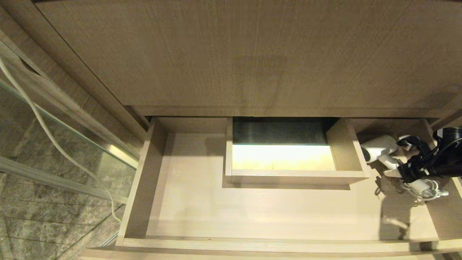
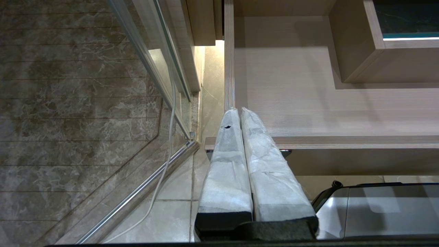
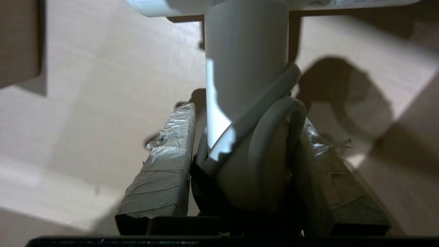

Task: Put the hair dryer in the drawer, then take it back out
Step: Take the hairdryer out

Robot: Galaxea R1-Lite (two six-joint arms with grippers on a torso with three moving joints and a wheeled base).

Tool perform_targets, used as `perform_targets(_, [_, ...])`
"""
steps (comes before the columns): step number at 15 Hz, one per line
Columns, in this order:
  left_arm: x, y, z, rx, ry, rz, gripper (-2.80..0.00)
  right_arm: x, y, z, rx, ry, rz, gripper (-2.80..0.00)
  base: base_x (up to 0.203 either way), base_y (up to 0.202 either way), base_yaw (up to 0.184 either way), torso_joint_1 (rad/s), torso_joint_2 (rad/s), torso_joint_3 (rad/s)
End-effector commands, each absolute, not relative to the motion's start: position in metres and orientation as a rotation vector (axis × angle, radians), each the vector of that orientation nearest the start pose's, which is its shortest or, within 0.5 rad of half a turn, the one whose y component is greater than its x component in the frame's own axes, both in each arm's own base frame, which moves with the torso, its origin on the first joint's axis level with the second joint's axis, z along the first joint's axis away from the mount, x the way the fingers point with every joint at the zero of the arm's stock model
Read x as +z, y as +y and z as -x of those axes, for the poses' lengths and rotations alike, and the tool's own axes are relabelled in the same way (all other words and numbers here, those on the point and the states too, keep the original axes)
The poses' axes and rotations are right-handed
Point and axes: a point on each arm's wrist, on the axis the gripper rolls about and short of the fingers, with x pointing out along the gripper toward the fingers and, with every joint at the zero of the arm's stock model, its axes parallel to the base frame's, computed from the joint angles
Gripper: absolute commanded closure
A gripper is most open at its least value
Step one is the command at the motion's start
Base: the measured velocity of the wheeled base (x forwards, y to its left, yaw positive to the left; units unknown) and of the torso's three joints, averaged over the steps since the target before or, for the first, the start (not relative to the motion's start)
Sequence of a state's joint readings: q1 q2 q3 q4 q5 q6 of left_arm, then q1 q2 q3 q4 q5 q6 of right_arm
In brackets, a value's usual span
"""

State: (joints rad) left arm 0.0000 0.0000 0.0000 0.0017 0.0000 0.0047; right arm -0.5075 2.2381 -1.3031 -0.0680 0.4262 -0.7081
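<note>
- Hair dryer (image 1: 379, 148) first, head view: it lies inside the open drawer (image 1: 144, 173), over in the right-hand section, white barrel pointing toward the boxed cut-out (image 1: 346, 151) with the dark end face showing. Its handle runs back toward the drawer's right wall, and the coiled white cord (image 1: 427, 189) is wrapped around it.
- Same view: the right gripper (image 1: 400, 166) reaches in from the right edge and sits right at the handle. From here the dryer looks low, on or just off the drawer floor; which one I cannot tell.
- Left wrist view: the left gripper (image 2: 240, 115) is parked outside the drawer's front left corner, wrapped fingers pressed together with nothing between them. Below it are the tiled floor and a loose white cable (image 2: 168, 137) along the glass panel.
- Right wrist view: here is the grip. The wrapped fingers (image 3: 164, 161) sit on either side of the dryer's handle and the cord looped against it, about half closed and pressed on the handle, so the dryer is in hand.
- Progress call: the dryer is inside the drawer, so the putting-in part looks complete. With the fingers clamped on the handle, my read is that the take-out has begun; lifting it clear of the drawer wall and carrying it out is what is left.
</note>
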Motion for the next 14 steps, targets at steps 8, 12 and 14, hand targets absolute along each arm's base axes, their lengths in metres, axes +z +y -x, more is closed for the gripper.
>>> perform_targets(8, [0.075, 0.0, 0.023, 0.0, 0.0, -0.005, 0.0, 0.126, -0.172, -0.306, 0.166, 0.743, 0.281, 0.0, 0.0, 0.0, 0.0, 0.0, 0.0, 0.0])
perform_targets(12, [0.075, 0.0, 0.023, 0.0, 0.003, -0.005, 0.0, 0.156, -0.16, -0.273, 0.143, 0.728, 0.301, 0.0, 0.0, 0.0, 0.0, 0.0, 0.0, 0.0])
perform_targets(14, [0.075, 0.0, 0.023, 0.0, 0.002, -0.005, 0.0, 0.17, -0.156, -0.252, 0.123, 0.719, 0.322, 0.0, 0.0, 0.0, 0.0, 0.0, 0.0, 0.0])
